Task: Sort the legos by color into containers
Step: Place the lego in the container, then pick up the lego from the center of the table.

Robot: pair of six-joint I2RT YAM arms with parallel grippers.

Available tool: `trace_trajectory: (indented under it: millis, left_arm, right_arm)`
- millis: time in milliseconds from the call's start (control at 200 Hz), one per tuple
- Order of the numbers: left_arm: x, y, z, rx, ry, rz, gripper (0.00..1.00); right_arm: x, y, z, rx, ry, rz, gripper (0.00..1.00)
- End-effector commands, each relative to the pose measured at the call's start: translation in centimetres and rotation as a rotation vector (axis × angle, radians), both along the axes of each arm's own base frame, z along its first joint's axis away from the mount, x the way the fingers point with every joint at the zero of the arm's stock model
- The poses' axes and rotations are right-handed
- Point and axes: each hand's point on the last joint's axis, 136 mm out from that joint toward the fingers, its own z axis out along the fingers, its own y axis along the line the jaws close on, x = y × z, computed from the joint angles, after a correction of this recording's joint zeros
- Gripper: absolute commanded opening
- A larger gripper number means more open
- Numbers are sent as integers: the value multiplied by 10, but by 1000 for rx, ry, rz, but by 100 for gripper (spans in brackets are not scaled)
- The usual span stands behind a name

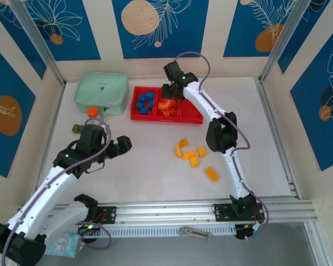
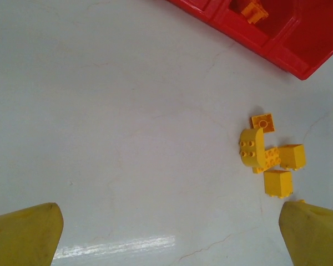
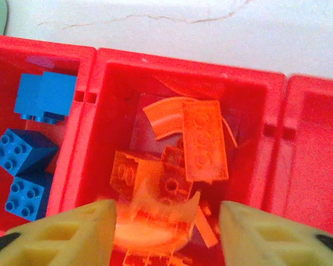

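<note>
2 empty grippers: half-open right gripper (image 3: 166, 221) above orange legos (image 3: 183, 160) in the red tray's (image 3: 188, 64) middle compartment, wide-open left gripper (image 2: 169, 233) over table (image 2: 127, 111), yellow legos (image 2: 269, 155) ahead-right.

White arm links (image 1: 50, 185) with black joints (image 1: 221, 136), purple-grey cables (image 1: 205, 64), small green lights (image 1: 184, 78), yellow end effector fingers (image 3: 61, 235)

Between the matt yellow fingertips (image 3: 61, 233) lie smooth, glossy orange plastic bricks (image 3: 202, 138) in a shiny red plastic tray (image 3: 188, 64). Beyond them the white tabletop (image 3: 299, 33) is smooth and faintly cracked.
</note>
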Motion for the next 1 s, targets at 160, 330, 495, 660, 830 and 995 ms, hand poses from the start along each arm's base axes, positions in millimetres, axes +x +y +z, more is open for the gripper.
trace_trajectory:
  millis: [160,330,495,660,830,995]
  left_arm:
    - [7,-1,19,14,-46,-33,99]
    - [4,-7,18,-14,-49,-56,99]
    - [1,-16,14,-39,-52,-84,99]
    - [-5,-25,4,-44,-48,-102,99]
    - [-10,-42,-1,-59,-65,-140,99]
    - [-12,-59,-6,-59,-82,-169,99]
  right_arm:
    - [-33,-7,38,19,-9,60,65]
    - [-82,-28,46,33,-8,35,71]
    - [-135,-55,33,51,61,-1,75]
    - [-181,-87,1,38,159,-66,77]
    - [-217,-103,-28,61,242,-87,79]
    - [-245,-115,-55,47,312,-114,81]
